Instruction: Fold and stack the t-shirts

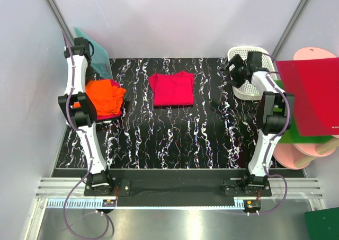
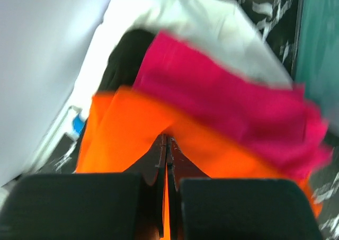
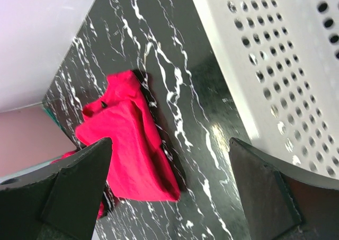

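Note:
A crimson t-shirt [image 1: 172, 89] lies folded flat at the back middle of the black marbled table [image 1: 175, 139]; the right wrist view also shows it [image 3: 130, 144]. An orange t-shirt [image 1: 104, 94] lies crumpled on a heap at the left, over pink-red cloth [image 2: 238, 107]. My left gripper [image 2: 167, 144] is shut on the orange t-shirt [image 2: 122, 129], with cloth bunched round its tips. Over at the back right, beside the white basket, my right gripper [image 3: 169, 181] stands open and holds nothing.
A white perforated basket [image 1: 243, 73] stands at the back right. A stiff red board [image 1: 310, 97] and pink discs [image 1: 302, 152] sit off the table's right edge. A teal board [image 1: 92, 46] leans at the back left. White cloth [image 2: 185, 17] lies under the heap.

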Robot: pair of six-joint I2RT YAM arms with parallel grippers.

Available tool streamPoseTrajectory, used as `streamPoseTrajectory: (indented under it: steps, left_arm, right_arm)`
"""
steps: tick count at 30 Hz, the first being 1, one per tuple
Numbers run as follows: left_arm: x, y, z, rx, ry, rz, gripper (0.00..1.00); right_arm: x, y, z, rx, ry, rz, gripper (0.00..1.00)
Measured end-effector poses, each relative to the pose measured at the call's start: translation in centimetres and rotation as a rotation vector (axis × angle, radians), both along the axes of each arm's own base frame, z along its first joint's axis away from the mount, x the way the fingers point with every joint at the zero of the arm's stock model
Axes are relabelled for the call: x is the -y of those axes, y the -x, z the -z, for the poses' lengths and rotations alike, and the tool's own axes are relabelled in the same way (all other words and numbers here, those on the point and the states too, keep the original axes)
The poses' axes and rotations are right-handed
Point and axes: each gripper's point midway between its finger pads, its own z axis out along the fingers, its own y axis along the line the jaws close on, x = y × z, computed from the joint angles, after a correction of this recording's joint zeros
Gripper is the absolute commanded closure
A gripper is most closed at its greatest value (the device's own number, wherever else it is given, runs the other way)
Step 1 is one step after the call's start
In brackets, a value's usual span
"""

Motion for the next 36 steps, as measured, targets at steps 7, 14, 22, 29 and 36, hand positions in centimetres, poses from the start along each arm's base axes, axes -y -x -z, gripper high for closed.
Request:
streamPoseTrajectory:
  steps: [7, 14, 22, 29, 36]
  left_arm:
    - [-2.7, -1.0, 6.7, -0.047, 0.120, -0.079, 1.00]
    - [-3.2, -1.4, 8.9, -0.049, 0.169, -0.068, 1.00]
    - [-2.9, -0.7, 9.2, -0.068, 0.148, -0.029, 1.00]
    - [-1.7, 2.8, 9.4, -0.147, 0.142, -0.027, 1.00]
    - [2.1, 9.7, 9.7, -0.299, 0.124, 0.018, 1.00]
  right_arm:
    - [0.3, 3.0, -0.1, -0.032, 0.022, -0.013, 0.00]
    - [0.7, 4.4, 0.0, -0.060, 0.038, -0.021, 0.00]
    - [0.9, 4.6, -0.4, -0.070, 0.048, -0.028, 0.00]
    - [1.5, 3.9, -1.7, -0.042, 0.059, -0.024, 0.00]
    - [1.5, 4.1, -1.6, -0.048, 0.060, -0.026, 0.00]
